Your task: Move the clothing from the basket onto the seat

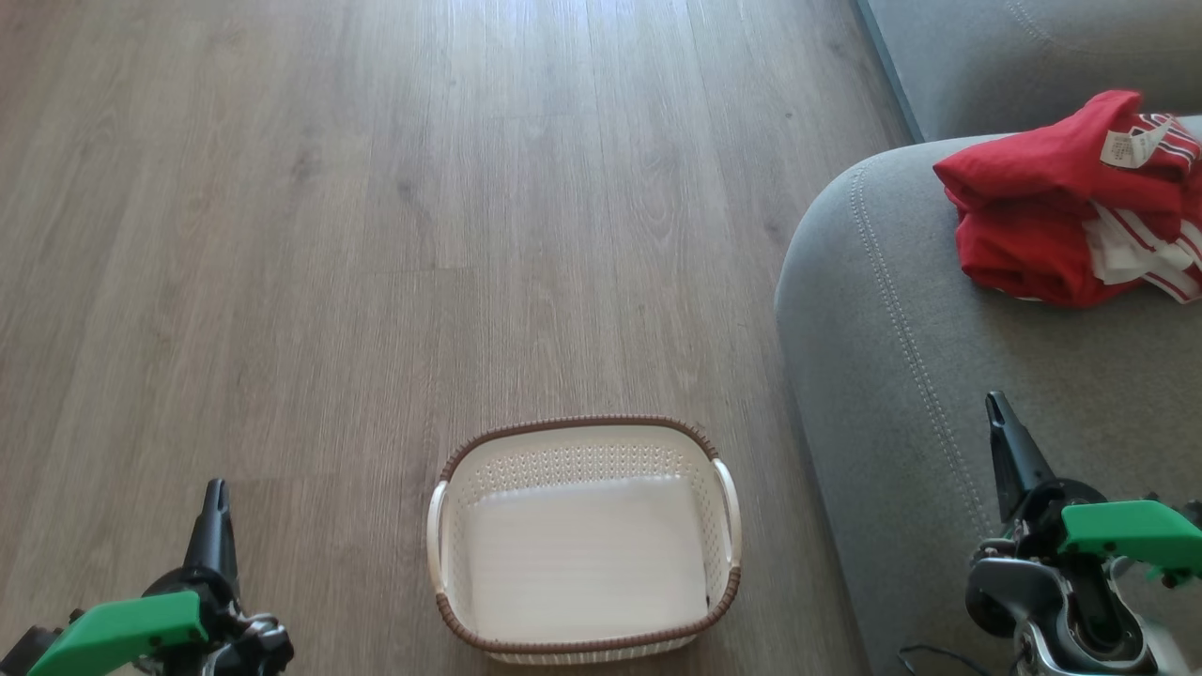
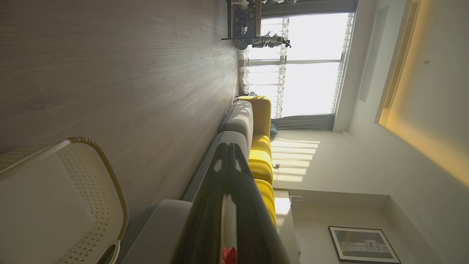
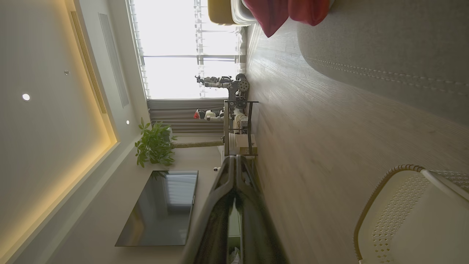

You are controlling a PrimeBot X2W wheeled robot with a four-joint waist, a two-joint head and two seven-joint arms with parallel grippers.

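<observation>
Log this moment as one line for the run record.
basket: empty, on floor | clothing: piled on seat | left tool: shut, empty | right tool: shut, empty

The clothing [image 1: 1052, 202] lies heaped on the seat [image 1: 892, 357], well apart from the basket [image 1: 582, 422] on the floor [image 1: 376, 235]. The left gripper [image 1: 217, 488] and right gripper [image 1: 993, 402] sit low, fingers seemingly pressed together.

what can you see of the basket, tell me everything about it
The basket is small and rectangular with rounded corners. It looks like cream plastic, and its walls are perforated with small holes. A brown woven-look rim runs round the top, and a cream handle sits on each short side. It stands upright on the wooden floor and is empty, its flat bottom bare. It sits left of the grey seat, with a strip of floor between them.
</observation>
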